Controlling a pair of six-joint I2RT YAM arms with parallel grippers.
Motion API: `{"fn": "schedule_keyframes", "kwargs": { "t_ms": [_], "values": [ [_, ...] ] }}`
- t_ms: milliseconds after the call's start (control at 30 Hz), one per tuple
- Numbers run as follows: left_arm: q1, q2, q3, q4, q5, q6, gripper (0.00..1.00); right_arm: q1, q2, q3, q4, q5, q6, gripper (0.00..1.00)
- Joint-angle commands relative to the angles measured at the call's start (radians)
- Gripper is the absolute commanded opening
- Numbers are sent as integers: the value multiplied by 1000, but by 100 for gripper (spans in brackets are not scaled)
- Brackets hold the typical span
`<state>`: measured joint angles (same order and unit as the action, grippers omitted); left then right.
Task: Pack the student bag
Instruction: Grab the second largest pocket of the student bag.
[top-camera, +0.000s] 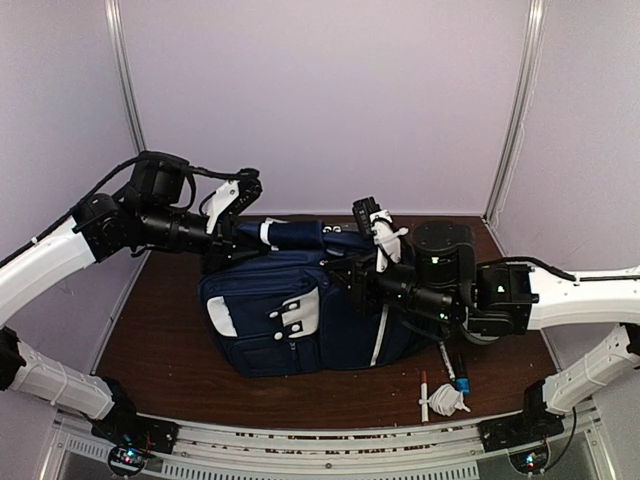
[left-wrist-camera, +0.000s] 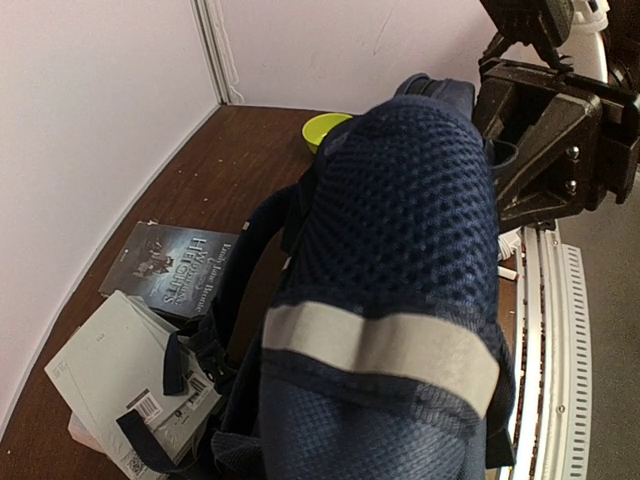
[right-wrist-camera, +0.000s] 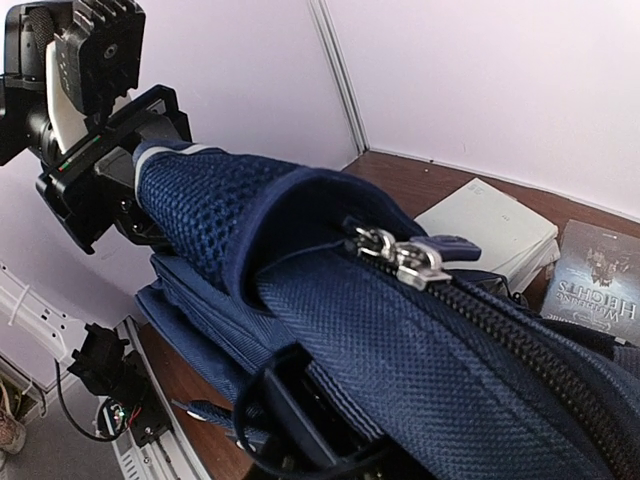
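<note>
Student bag (top-camera: 290, 310) at mid-tabletop, its zipper pulls (right-wrist-camera: 400, 255) meeting, compartment closed. Left fingers (top-camera: 228, 198) clench the mesh strap (left-wrist-camera: 400, 200); right fingers (top-camera: 383, 238) near the pulls, grip indeterminable. Step judged: opening. Next move: pinch one pull and draw it along.

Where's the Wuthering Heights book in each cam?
Top external: not in view.
Left wrist: Wuthering Heights book lies left of centre.
Right wrist: Wuthering Heights book at right edge, cut off.
Shared landmark: student bag in all three; white book beside it in both wrist views.
</note>
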<state>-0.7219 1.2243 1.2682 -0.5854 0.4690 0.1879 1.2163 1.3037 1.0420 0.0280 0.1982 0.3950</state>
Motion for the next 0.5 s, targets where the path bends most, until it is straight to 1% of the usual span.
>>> {"fn": "schedule_keyframes", "kwargs": {
  "t_ms": [0,167,267,367,467],
  "values": [
    [2,-11,43,121,45,-17,0,18,11,6,-17,-5,20,18],
    [2,-17,38,128,57,-16,0,30,21,1,-40,80,66,14],
    [2,-17,40,131,49,-24,0,50,24,12,-92,178,89,10],
    [2,-11,35,137,34,-36,0,84,14,9,-111,222,84,10],
    [3,-8,28,152,45,-44,0,89,26,19,-126,217,97,13]
  ]
}}
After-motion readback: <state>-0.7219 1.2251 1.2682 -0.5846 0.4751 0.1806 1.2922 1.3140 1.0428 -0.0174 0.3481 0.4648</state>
